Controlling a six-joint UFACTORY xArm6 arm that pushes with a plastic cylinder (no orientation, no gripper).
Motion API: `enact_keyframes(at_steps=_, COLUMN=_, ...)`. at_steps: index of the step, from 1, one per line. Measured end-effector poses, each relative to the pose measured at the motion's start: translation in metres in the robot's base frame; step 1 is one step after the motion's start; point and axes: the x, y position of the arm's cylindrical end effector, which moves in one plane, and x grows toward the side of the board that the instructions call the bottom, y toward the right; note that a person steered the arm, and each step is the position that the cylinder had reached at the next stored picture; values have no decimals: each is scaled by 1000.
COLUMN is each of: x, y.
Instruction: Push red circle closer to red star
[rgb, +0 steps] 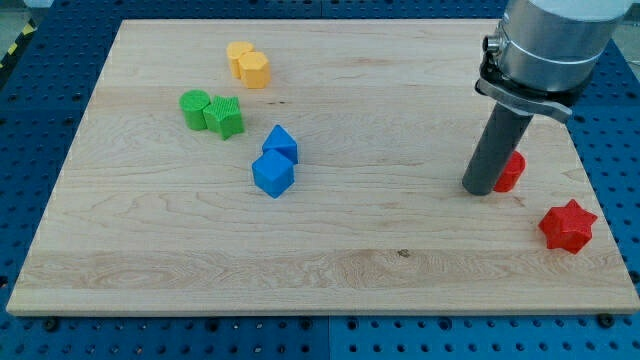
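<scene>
The red circle lies near the view's right edge of the wooden board, half hidden behind my rod. My tip rests on the board, touching the circle's left side. The red star lies below and to the right of the circle, a short gap apart, near the board's right edge.
Two blue blocks sit touching at the board's middle. A green circle and a green star sit at upper left. Two yellow blocks sit near the top. The wooden board ends just right of the star.
</scene>
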Motion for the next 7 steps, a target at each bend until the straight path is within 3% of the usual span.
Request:
enact_keyframes(at_steps=2, x=-62, y=-7)
enact_keyframes(at_steps=5, x=-47, y=30)
enact_keyframes(at_steps=7, x=-45, y=17)
